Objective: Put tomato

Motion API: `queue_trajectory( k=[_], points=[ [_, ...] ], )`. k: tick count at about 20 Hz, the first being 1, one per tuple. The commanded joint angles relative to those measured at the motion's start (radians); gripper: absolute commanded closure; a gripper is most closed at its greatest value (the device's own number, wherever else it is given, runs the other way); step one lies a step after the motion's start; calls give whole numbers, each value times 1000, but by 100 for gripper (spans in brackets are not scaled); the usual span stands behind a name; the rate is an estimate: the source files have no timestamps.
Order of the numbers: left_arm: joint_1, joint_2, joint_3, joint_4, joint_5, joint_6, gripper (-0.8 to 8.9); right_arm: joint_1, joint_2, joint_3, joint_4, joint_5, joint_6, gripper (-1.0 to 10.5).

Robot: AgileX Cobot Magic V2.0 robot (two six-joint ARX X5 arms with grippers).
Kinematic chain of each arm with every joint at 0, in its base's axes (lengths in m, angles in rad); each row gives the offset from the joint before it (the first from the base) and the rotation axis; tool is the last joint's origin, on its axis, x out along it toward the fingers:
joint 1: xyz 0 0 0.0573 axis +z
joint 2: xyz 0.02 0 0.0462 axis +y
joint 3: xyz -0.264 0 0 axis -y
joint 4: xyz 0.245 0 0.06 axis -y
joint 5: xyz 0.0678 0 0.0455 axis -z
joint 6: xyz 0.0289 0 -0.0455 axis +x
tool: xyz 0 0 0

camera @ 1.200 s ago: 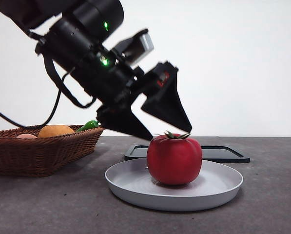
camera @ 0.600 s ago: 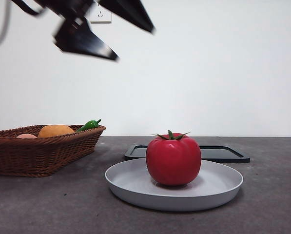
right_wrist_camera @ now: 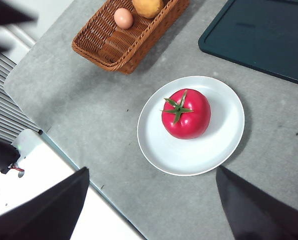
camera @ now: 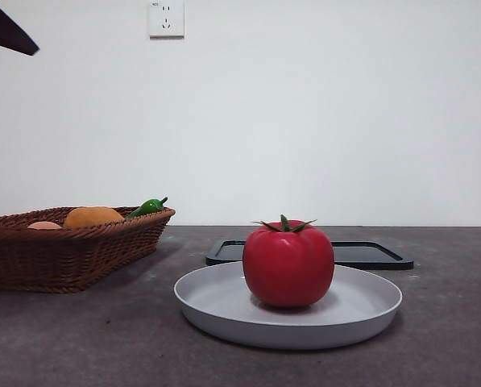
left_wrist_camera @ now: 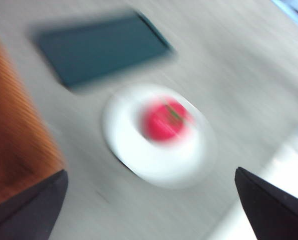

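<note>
Surface: grey table [camera: 79,339]
Tomato [camera: 288,263]: upright on white plate [camera: 361,310], far below both spread, empty claws
Nearby: basket [camera: 71,250], black tray [camera: 369,254]
Change: left gripper [left_wrist_camera: 149,210] has lifted off, out to corner; right gripper [right_wrist_camera: 151,210] waits overhead

No readable text, label, brand, number or sign in any view. Wall socket [camera: 166,18], front view: a tiny dark mark at its upper left corner, too small to read. Left wrist view blurred by motion; nothing legible there. Right wrist view: no lettering on anything in sight.
</note>
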Motion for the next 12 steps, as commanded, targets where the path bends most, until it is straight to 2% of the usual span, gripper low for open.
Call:
queue_trajectory(
  k=[1,2,6,10,12],
  points=[
    [-7,-14,17,-79,100,27,261,5,27,20,11,-1,-15,540],
    [-7,-20,17,-106,129,31,261,5,41,20,11,-1,-15,540],
    [-6,-24,17,-123,130,37,261,18,98,20,28,-1,-15,540],
    [-6,-24,17,-121,130,49,261,76,188,20,114,4,-15,540],
    [-6,-24,17,-121,130,49,261,117,259,20,172,36,-15,522]
  ],
)
